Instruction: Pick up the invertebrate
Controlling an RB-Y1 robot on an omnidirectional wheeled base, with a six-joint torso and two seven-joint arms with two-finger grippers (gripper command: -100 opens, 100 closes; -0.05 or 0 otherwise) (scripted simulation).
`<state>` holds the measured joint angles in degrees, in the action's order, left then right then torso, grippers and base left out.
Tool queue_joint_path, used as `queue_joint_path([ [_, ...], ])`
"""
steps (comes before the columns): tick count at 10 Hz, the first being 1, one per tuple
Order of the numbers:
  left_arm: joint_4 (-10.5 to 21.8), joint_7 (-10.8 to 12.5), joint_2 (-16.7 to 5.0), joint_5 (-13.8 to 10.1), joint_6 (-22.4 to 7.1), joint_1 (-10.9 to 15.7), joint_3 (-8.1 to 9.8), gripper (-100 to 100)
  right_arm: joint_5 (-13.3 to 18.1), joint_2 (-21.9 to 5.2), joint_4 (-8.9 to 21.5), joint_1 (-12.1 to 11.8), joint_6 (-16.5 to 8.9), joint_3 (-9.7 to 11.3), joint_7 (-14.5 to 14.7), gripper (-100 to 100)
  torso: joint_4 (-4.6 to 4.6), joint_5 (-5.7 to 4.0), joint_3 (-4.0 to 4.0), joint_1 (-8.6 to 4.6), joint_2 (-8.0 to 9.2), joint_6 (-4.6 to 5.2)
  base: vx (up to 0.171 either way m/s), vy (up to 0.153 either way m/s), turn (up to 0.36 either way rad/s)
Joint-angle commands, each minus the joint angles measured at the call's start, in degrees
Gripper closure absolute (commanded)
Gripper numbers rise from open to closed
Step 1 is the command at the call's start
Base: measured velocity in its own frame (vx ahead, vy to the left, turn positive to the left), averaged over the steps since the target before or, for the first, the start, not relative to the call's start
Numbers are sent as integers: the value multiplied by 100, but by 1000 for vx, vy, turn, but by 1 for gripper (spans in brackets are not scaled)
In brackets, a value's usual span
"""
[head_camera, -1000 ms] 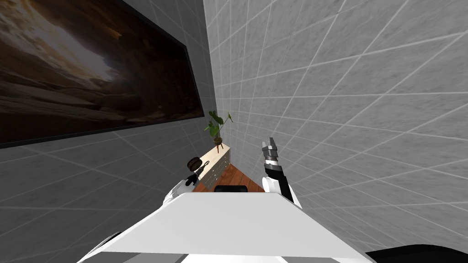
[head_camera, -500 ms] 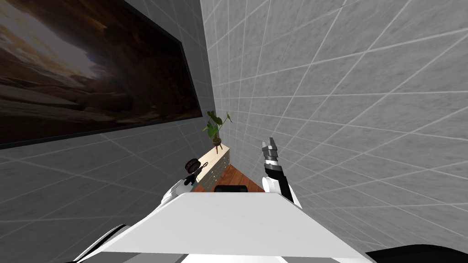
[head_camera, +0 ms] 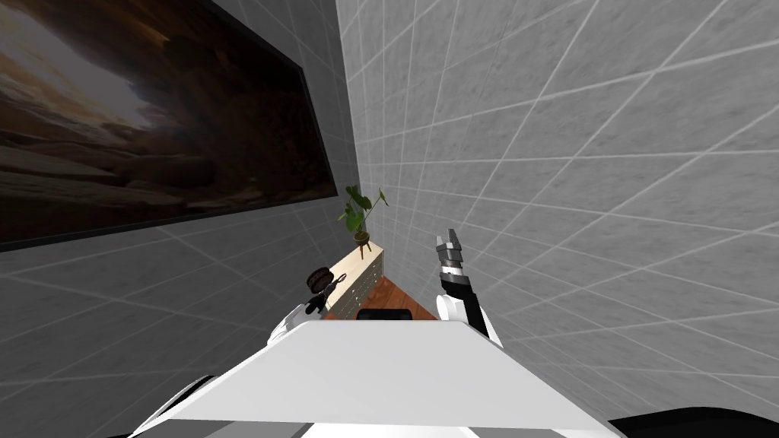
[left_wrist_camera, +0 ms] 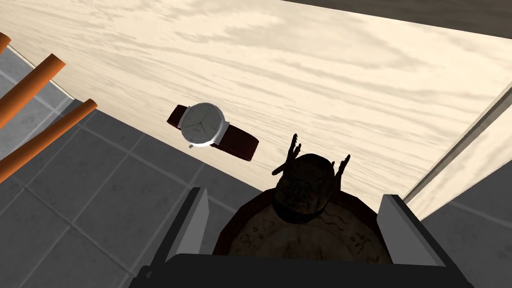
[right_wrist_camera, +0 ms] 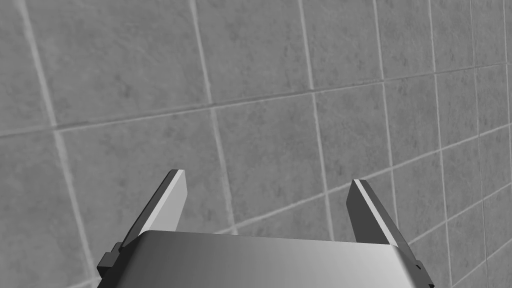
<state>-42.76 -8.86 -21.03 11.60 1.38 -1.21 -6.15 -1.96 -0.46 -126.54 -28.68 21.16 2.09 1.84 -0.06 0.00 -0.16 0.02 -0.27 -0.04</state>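
Head view: left pincer [head_camera: 332, 283] beside the near end of the pale surface [head_camera: 357, 258], open over a dark crab [head_camera: 319, 278]. Right pincer [head_camera: 450, 242] up by the wall, well apart.

Left wrist view: crab [left_wrist_camera: 302, 210] below the open fingers [left_wrist_camera: 197, 220], not yet gripped, with a watch [left_wrist_camera: 202, 125] lying below near the edge. For a sound lift: grip kept firm on the shell sides, travel straight up, no swing toward the wall.

Right wrist view: fingers [right_wrist_camera: 170, 200] spread, nothing between them.
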Motion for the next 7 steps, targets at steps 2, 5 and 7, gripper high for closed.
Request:
queue_joint_path([
  [2,13,-9,4,5,22,2,6,100,0,0,0,1,0,0,0,0,2,0,7,-2,12,1,16,5,3],
  [5,15,-6,2,3,13,-1,8,100,0,0,0,1,0,0,0,0,8,0,17,-5,27,3,0,0,0],
  [7,15,-6,3,3,13,-1,8,0,0,0,0,1,0,0,0,0,8,0,18,-4,29,3,0,0,0],
])
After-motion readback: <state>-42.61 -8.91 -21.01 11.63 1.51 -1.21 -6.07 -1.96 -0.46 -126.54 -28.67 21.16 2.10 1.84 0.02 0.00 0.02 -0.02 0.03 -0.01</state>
